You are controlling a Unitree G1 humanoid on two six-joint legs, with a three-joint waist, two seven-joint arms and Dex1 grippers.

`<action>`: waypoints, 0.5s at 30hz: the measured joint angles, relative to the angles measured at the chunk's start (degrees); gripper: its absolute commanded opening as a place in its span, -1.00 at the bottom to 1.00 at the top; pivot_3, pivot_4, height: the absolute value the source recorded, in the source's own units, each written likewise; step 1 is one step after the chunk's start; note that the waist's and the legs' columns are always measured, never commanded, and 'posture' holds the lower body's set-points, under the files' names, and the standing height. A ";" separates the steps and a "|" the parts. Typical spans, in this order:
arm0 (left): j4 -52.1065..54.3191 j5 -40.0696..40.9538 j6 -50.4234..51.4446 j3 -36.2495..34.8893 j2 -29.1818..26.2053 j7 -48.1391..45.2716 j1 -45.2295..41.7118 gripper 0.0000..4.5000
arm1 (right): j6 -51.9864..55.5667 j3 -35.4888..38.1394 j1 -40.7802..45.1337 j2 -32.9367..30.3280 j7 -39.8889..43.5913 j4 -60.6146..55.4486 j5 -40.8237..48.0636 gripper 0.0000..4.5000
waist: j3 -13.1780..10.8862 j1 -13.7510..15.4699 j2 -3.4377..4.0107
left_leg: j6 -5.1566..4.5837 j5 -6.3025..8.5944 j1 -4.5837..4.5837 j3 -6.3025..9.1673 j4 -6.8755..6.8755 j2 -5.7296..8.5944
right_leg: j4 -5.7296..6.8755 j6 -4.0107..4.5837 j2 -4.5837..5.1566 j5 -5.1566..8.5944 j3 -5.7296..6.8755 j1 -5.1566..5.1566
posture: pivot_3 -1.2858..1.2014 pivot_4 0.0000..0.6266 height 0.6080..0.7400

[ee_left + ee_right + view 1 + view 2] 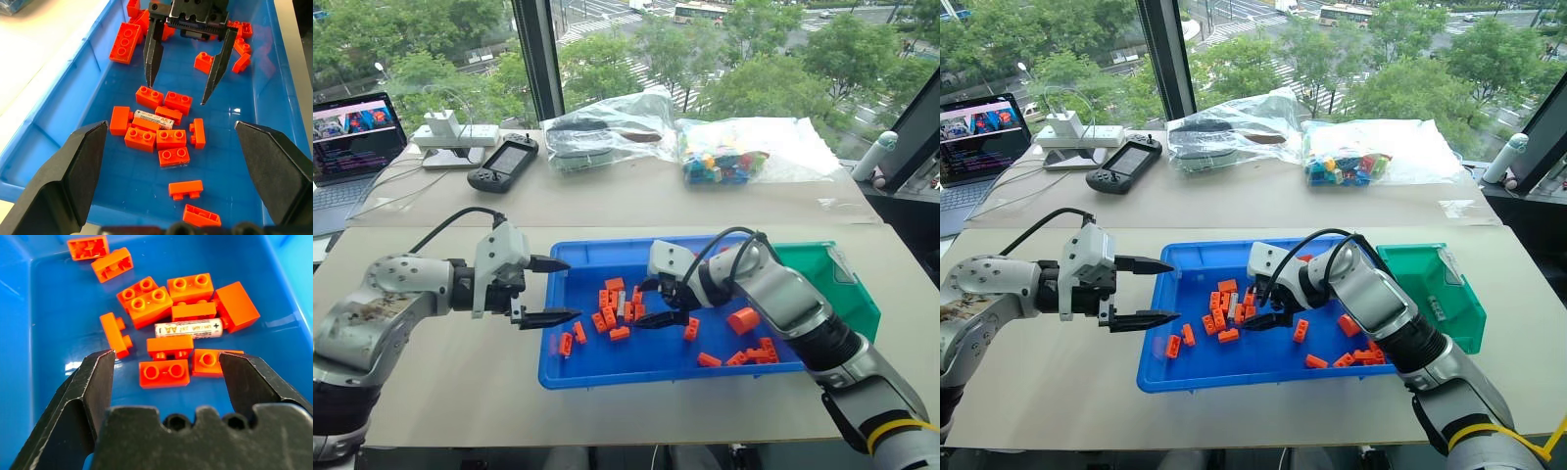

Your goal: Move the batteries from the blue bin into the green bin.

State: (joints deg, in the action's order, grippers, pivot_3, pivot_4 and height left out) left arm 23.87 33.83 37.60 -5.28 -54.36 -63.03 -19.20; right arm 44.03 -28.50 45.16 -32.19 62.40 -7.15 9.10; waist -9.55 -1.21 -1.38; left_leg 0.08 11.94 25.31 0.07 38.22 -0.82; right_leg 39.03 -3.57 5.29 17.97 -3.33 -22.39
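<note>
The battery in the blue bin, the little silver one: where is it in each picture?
Left eye view: battery in the brick cluster, just left of the right claw.
Right eye view: battery, same cluster in the blue bin.
Left wrist view: battery among the bricks, below the right claw's tips.
Right wrist view: battery, centre, beyond the open claw.
Shared landmark: the orange bricks touching it.

Head stereo pair looks fwd and down over the worktop [460, 392] toward the windows; both eyes share the blue bin [570, 372]. L wrist cam looks along the bin at the right end effector [178, 90]. R wrist cam sits close over a battery [188, 328]; both wrist cams share it.
</note>
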 measured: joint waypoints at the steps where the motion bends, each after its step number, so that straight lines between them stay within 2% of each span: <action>1: 0.10 0.04 0.03 -0.07 0.00 0.07 0.00 1.00 | -0.09 0.00 0.32 0.43 -0.12 0.39 -0.09 0.74 | 0.00 -0.03 0.00 | 0.00 0.00 0.00 0.00 0.00 0.00 | 0.00 0.00 0.00 0.00 0.00 0.00 | 0.03 -0.52 0.77; 15: 0.36 0.12 0.11 -0.12 0.00 1.14 0.05 1.00 | -2.96 -2.75 1.43 4.13 -0.16 5.34 -3.38 0.74 | 0.00 -0.01 0.00 | 0.00 0.00 -0.01 -0.01 0.00 0.00 | 0.00 0.00 0.00 0.00 0.01 0.00 | 0.03 -0.52 0.77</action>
State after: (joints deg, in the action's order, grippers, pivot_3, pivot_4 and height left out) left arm 24.23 33.95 37.71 -5.40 -54.36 -61.89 -19.15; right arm 41.07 -31.25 46.60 -28.06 62.24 -1.81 5.72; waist -9.55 -1.22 -1.38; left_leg 0.09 11.94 25.31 0.06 38.22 -0.81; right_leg 39.03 -3.57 5.29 17.97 -3.32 -22.39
